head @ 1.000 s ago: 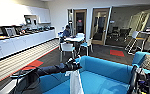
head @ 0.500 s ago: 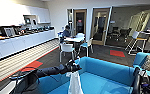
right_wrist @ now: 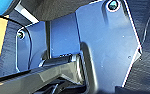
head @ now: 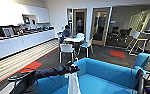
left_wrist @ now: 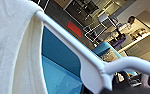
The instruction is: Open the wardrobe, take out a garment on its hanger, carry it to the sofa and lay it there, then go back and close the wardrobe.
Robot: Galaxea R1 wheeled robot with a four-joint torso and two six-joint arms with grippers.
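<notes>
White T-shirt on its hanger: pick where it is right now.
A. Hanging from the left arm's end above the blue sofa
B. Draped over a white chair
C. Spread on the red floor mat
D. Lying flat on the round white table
A: in the head view the white T-shirt hangs limp below the left gripper, over the sofa; the left wrist view shows its hanger against blue upholstery.

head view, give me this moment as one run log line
left hand: holding hanger | garment: hanging over sofa seat | not yet laid down
</notes>
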